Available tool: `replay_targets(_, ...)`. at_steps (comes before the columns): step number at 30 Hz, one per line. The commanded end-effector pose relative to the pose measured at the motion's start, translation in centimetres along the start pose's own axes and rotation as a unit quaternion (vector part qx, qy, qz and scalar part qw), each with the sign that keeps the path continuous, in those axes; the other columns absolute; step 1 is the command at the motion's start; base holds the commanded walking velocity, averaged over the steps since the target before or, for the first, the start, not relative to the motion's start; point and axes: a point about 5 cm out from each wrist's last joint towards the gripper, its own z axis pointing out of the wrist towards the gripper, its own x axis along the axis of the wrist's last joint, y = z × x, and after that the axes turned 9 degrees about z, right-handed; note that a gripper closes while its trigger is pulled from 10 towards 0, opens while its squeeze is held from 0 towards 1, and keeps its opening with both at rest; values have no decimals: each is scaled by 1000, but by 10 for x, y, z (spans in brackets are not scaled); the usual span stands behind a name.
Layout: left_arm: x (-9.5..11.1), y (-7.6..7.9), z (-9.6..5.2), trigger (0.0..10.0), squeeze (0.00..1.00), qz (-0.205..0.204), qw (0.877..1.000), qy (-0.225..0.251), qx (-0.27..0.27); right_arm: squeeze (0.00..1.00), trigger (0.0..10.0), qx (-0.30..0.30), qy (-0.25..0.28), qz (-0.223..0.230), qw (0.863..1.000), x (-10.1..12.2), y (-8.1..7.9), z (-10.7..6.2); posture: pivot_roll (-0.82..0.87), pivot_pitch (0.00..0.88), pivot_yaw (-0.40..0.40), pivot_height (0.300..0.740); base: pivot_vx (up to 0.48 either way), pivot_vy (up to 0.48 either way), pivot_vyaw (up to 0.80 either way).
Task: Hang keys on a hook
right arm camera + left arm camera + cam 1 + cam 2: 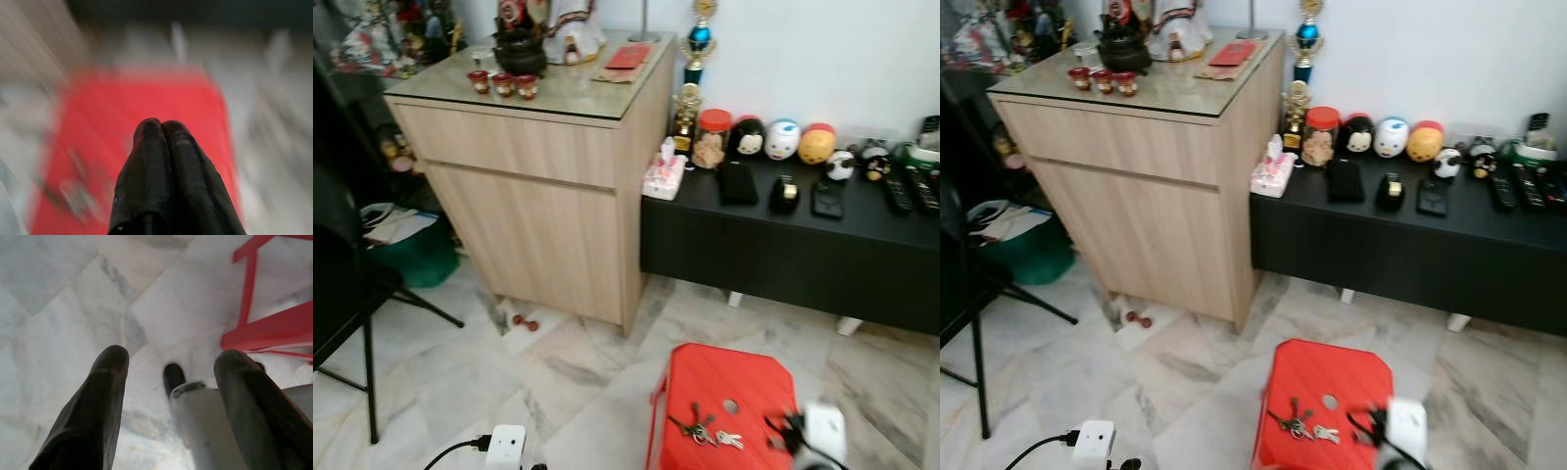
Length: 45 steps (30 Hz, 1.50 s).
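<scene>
— Where are the keys point(703, 429)?

— I see them lying flat on the red stool point(724, 384), near its front edge, left of the small round hole in the seat.

— What do they look like?

— A loose bunch: dark fobs on the left, pale silvery keys fanned to the right.

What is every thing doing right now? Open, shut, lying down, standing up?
keys: lying loose on the stool, not held
stool: upright on the floor
left gripper: open, empty, pointing at the floor
right gripper: shut, empty, over the stool
jar: upright, red lid on
cabinet: front shut
</scene>
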Motion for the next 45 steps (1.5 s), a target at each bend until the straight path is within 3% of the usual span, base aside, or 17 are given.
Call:
replay_targets(1, -8, -2, -2, 10000, 0, -2, 1000, -14, 2, 0, 10000, 22, 39, -17, 999, 17, -8, 6, 26, 18, -20, 740, 0, 0, 0)
replay_targets(12, -11, -3, -3, 10000, 0, -1, 1000, -18, 5, 0, 10000, 80, 102, -20, 991, 41, -36, 13, 23, 13, -18, 740, 0, 0, 0)
replay_targets(25, -14, 0, -3, 10000, 0, 2, 1000, -22, 1, 0, 10000, 83, 108, -31, 990, 42, -39, 14, 20, 0, -18, 740, 0, 0, 0)
replay_targets(26, -15, 0, -4, 10000, 0, 3, 1000, -22, 0, 196, 10000, 84, 109, -30, 990, 43, -39, 14, 19, 0, -18, 740, 0, 0, 0)
replay_targets(27, -15, 1, -4, 10000, 0, 3, 1000, -23, 0, 961, 10000, 86, 110, -29, 990, 43, -40, 14, 19, 0, -18, 740, 0, 0, 0)
replay_targets(28, -15, 1, -4, 10000, 0, 3, 1000, -23, -1, 1000, 10000, 90, 111, -27, 989, 43, -41, 14, 19, 0, -18, 740, 0, 0, 0)
replay_targets(45, -14, 3, -3, 10000, 0, 2, 1000, -22, -4, 1000, 10000, 95, 111, -29, 989, 43, -45, 14, 19, 0, -23, 740, 0, 0, 0)
